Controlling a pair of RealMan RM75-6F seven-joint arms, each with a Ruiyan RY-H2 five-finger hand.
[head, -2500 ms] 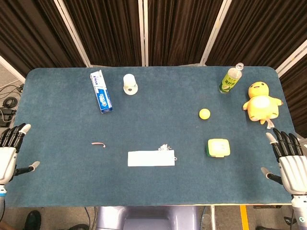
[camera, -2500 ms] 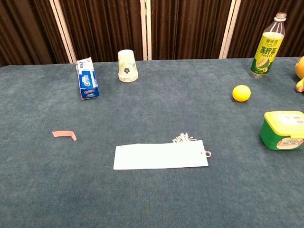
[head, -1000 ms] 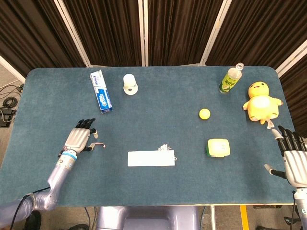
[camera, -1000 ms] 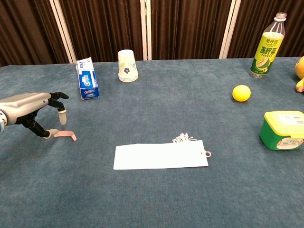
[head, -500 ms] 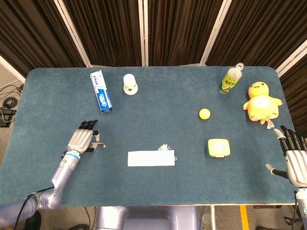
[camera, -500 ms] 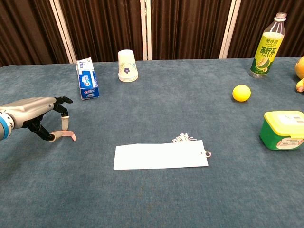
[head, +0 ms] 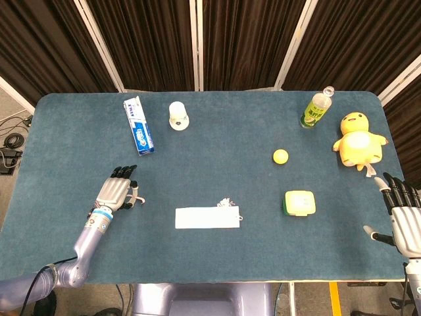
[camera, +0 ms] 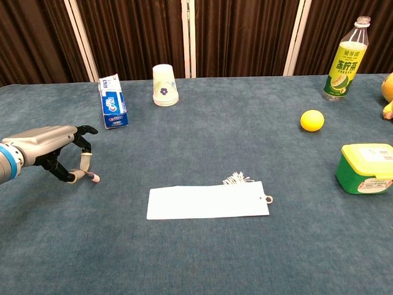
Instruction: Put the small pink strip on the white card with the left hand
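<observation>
Dark curtains back a blue worktop [head: 217, 257]. Since a moment ago the left hand [camera: 55, 147] has curled down over the pink strip [camera: 92, 177], fingertips closing on it, seemingly pinching it, though it still touches the cloth. White card [camera: 207, 201] lies well right, bare. Right hand [head: 404, 217] rests spread, empty

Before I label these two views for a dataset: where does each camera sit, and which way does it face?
Head view: high above the near edge, looking down on the whole table; shows the left hand and right hand.
Chest view: low at the near edge, looking across toward the curtains; shows only the left hand.
Both show the left hand at the pink strip, the white card and the cup.
</observation>
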